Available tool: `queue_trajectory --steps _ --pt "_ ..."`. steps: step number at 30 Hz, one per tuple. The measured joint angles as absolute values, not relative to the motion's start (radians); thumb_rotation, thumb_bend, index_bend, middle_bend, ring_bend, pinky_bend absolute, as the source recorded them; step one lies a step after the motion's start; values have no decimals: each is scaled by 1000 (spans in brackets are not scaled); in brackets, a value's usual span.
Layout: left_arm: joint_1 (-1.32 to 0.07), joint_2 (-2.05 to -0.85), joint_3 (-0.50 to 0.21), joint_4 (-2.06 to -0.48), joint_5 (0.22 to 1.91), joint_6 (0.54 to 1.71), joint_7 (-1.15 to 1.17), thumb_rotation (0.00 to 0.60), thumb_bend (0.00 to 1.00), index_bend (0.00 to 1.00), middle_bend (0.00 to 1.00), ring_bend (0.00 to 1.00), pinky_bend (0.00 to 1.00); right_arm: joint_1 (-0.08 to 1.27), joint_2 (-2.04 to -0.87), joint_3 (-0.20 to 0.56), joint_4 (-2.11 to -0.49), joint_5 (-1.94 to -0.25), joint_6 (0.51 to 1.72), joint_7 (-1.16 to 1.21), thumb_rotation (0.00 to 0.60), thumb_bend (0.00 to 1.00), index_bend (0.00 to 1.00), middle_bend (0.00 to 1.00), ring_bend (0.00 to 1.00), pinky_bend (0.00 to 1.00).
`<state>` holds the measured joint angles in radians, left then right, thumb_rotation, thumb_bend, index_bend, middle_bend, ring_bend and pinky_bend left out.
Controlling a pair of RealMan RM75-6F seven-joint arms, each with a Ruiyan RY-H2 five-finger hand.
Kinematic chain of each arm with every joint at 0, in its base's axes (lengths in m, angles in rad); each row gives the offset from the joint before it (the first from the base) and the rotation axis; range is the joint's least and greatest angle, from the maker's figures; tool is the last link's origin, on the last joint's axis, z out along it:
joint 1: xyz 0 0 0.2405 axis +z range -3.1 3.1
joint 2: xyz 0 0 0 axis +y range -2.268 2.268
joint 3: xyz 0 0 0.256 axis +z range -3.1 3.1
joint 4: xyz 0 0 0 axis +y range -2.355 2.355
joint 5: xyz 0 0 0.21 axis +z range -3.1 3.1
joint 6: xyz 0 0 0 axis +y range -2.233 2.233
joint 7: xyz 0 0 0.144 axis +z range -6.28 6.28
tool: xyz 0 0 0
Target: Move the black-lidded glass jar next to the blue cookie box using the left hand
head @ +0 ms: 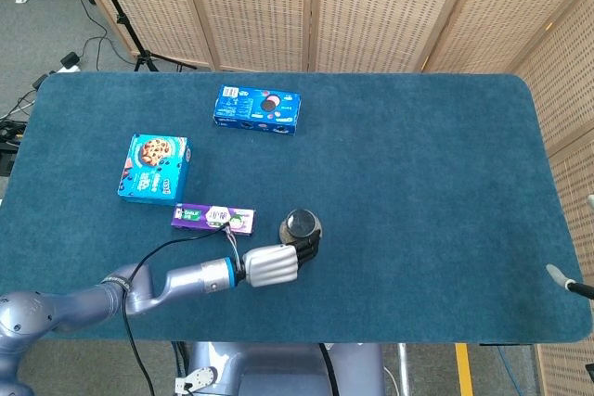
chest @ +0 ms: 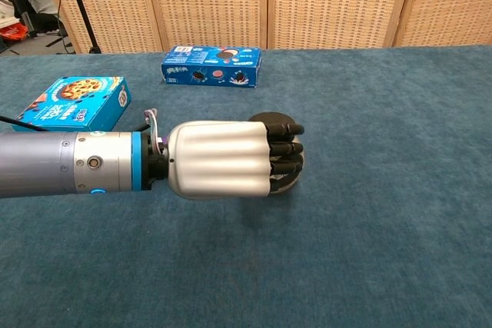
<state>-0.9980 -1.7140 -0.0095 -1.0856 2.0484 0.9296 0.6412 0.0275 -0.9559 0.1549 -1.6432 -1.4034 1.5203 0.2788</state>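
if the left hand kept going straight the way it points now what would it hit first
Nothing, probably: the left hand, gripping the jar, points toward the table's right side, where the cloth looks bare. Depth is uncertain.

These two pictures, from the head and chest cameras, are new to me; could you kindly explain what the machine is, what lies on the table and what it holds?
You are looking at a two-armed robot working at a table covered in blue cloth. One picture looks down from its head, the other looks forward from its chest. The silver left hand has its dark fingers wrapped around a black-lidded glass jar. On the cloth lie a blue cookie box at the far side, a lighter blue box of chocolate-chip cookies to the left, and a flat purple box near the jar. The right hand barely shows: only something pale at the head view's right edge, too little to judge.
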Motion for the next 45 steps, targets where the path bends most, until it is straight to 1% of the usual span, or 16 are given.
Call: queue_trajectory --steps 12,25,29,39,45 --pt "-997 -1748 -98 -1007 1876 875 726 600 1000 589 284 169 134 27 -950 157 -1641 -1399 1516 298 600 0 0 0 0 0" --pt "-1047 -1830 -106 -897 1808 846 727 600 1000 589 283 169 134 30 -944 163 -1627 -1384 1498 332 600 0 0 0 0 0" --pt "-1053 -1839 -111 -881 1784 840 743 600 1000 589 284 169 134 30 -941 165 -1623 -1380 1494 345 600 0 0 0 0 0" --pt "-1051 -1852 -148 -846 1675 804 833 600 1000 589 283 169 134 21 -935 158 -1634 -1404 1515 350 600 0 0 0 0 0" --pt "-1051 -1864 -156 -828 1618 774 864 600 1000 589 284 170 134 17 -931 157 -1638 -1407 1521 356 600 0 0 0 0 0"
